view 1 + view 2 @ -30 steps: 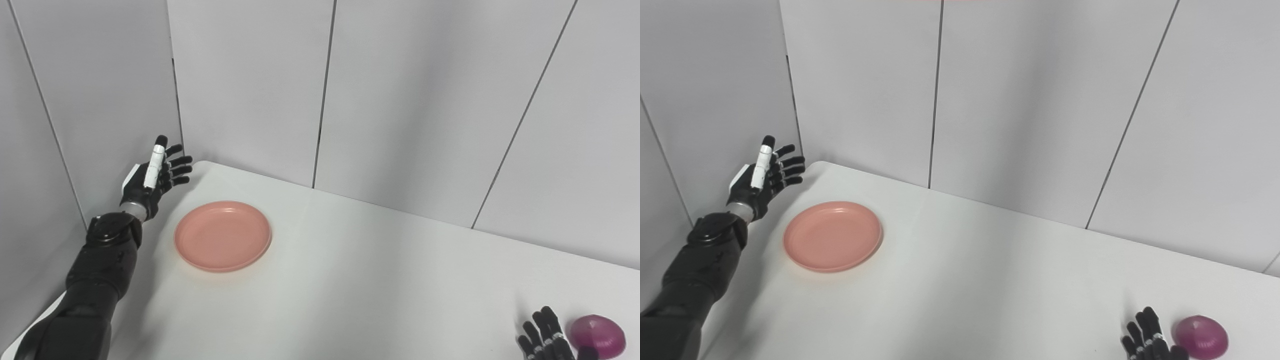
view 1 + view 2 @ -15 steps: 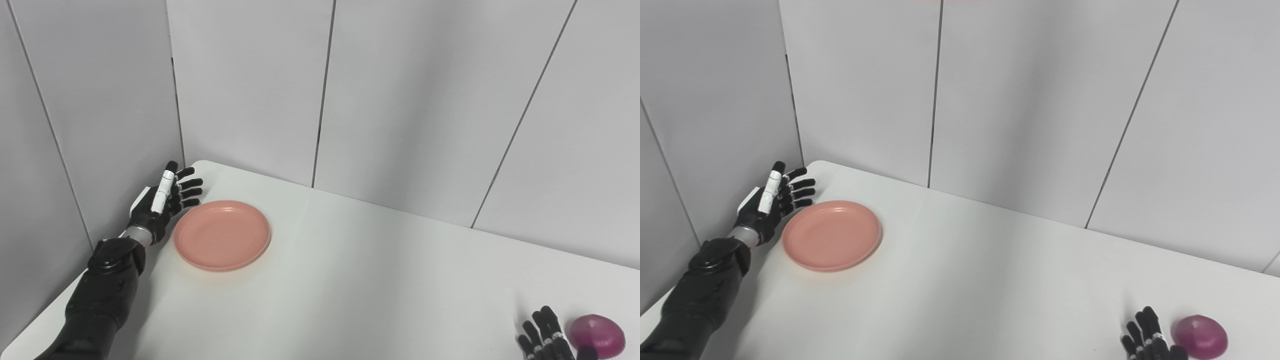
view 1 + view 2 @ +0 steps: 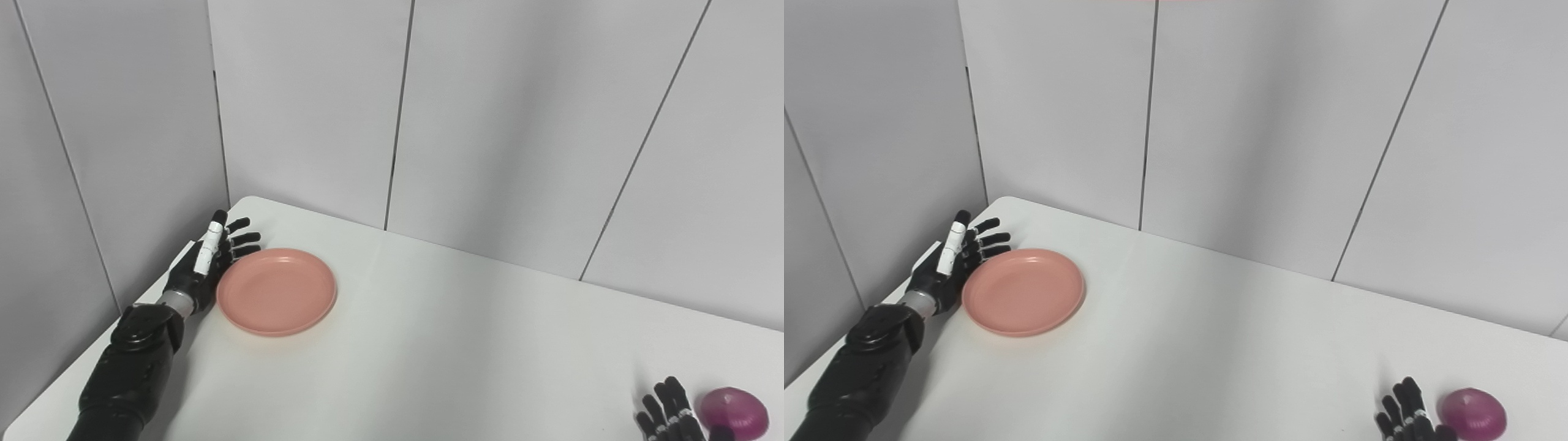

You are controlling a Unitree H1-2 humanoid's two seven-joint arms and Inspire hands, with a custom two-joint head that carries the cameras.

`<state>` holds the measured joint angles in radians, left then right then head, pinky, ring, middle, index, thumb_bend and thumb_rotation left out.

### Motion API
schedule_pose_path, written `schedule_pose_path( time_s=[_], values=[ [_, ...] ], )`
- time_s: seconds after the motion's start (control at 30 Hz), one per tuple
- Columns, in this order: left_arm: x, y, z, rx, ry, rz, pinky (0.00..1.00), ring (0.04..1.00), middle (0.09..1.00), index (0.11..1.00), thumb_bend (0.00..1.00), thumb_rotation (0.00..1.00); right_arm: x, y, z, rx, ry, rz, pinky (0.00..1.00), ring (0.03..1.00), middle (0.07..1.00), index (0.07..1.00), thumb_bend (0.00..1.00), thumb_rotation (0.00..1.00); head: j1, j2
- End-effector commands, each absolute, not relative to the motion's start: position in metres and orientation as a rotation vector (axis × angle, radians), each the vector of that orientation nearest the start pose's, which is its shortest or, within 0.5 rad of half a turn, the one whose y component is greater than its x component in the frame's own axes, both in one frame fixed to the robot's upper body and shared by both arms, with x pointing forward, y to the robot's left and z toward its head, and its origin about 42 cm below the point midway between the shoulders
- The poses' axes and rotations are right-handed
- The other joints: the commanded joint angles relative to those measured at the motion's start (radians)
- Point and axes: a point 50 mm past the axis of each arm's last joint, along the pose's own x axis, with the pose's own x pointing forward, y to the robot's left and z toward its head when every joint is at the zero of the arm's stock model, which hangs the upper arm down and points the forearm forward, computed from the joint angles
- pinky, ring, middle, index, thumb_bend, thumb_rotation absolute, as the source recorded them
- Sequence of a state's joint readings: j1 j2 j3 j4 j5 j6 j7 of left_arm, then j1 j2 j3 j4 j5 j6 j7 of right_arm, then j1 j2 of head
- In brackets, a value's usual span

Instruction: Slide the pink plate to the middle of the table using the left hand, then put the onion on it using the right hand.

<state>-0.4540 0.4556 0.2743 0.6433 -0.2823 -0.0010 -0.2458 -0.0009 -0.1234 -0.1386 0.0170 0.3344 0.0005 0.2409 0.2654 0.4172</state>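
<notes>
Left hand (image 3: 205,264) has dropped beside the round pink plastic plate (image 3: 277,291), fingers spread, holding nothing, plate at its palm side near contact, so push can start; right hand (image 3: 670,413) open, purple onion (image 3: 734,413) just right of it.

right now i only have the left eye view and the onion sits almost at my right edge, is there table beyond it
Observer: Yes. The right eye view shows bare table to the right of the onion.
Operator: anything else out there past my edge
Observer: Only wall. One more panel seam shows at the far right, which your view cuts off.
</notes>
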Motion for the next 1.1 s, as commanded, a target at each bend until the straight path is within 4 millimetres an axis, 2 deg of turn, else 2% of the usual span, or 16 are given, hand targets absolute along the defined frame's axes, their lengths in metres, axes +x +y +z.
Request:
schedule_pose_path(
  time_s=[0.0, 0.27, 0.43, 0.57, 0.67, 1.07],
  values=[
    [0.415, 0.426, 0.159, -0.006, 0.03, 0.089, 0.77, 0.78, 0.797, 0.849, 0.96, 1.0, 0.226, -0.279, 0.037, 0.258, 0.18, 0.036, 1.0, 1.0, 1.0, 1.0, 0.76, 1.0, -0.001, 0.003],
    [0.41, 0.407, 0.159, -0.029, 0.019, 0.045, 0.79, 0.796, 0.81, 0.859, 0.94, 1.0, 0.227, -0.279, 0.036, 0.256, 0.18, 0.042, 1.0, 1.0, 1.0, 1.0, 0.77, 1.0, -0.007, 0.005],
    [0.408, 0.383, 0.16, -0.072, 0.022, 0.023, 0.81, 0.825, 0.827, 0.873, 0.92, 0.98, 0.226, -0.277, 0.037, 0.258, 0.18, 0.041, 1.0, 1.0, 1.0, 0.999, 0.79, 1.0, -0.011, 0.011],
    [0.409, 0.361, 0.16, -0.068, 0.03, 0.028, 0.78, 0.796, 0.794, 0.852, 0.9, 1.0, 0.226, -0.275, 0.038, 0.258, 0.177, 0.041, 1.0, 1.0, 1.0, 0.991, 0.79, 1.0, -0.015, 0.013],
    [0.411, 0.346, 0.16, -0.068, 0.031, 0.006, 0.8, 0.812, 0.811, 0.857, 0.9, 0.99, 0.226, -0.272, 0.038, 0.255, 0.174, 0.043, 1.0, 1.0, 1.0, 0.989, 0.79, 1.0, -0.019, 0.015],
    [0.412, 0.298, 0.157, -0.106, 0.048, -0.077, 0.81, 0.804, 0.801, 0.85, 0.87, 0.98, 0.228, -0.263, 0.042, 0.257, 0.165, 0.043, 1.0, 0.993, 1.0, 0.969, 0.81, 1.0, -0.052, 0.028]
  ],
)
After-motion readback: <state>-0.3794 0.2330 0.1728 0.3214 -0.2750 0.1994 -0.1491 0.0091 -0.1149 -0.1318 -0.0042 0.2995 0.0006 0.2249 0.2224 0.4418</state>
